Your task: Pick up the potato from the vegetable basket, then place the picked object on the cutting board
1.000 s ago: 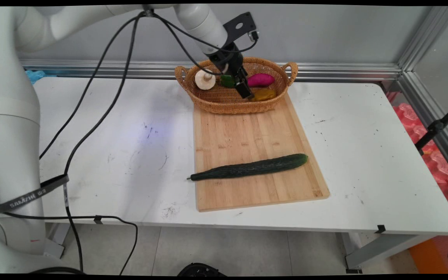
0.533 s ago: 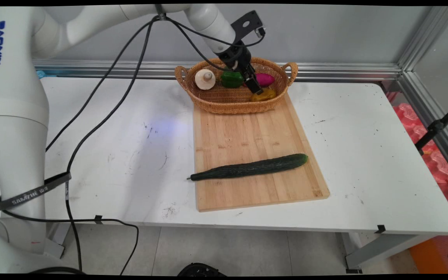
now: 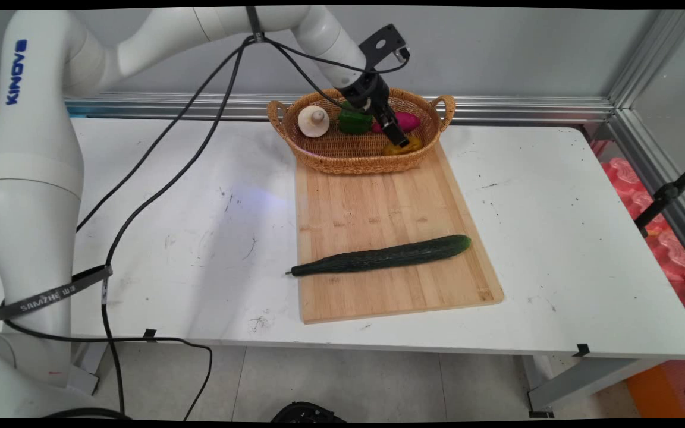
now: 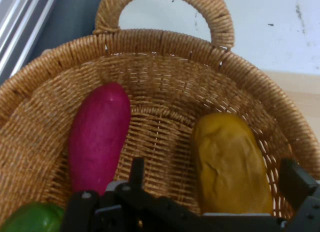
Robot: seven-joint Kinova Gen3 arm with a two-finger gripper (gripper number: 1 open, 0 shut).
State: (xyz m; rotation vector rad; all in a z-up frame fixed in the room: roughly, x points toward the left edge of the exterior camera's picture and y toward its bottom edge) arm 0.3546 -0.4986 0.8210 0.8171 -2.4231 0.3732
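My gripper [image 3: 399, 140] [image 4: 215, 168] is down inside the wicker basket [image 3: 342, 164] [image 4: 165, 46] at the back of the table. It is open, and one finger stands on each side of a yellow, potato-like vegetable [image 3: 409, 144] [image 4: 230, 164]. A magenta sweet potato [image 3: 408, 120] [image 4: 97, 134] lies just beside it. A green pepper [image 3: 353, 122] [image 4: 32, 219] and a white mushroom [image 3: 313, 120] lie further left in the basket. The arm hides part of the magenta one in the main view.
A wooden cutting board [image 3: 378, 202] lies in front of the basket, and a long dark cucumber [image 3: 381, 257] rests across its near half. Black cables [image 3: 158, 178] hang from the arm over the left of the white table [image 3: 556, 238]. A wall rail runs behind the basket.
The gripper has shifted right inside the basket, from over the green pepper to around the yellow vegetable. The pepper is now uncovered. Nothing on the board moved.
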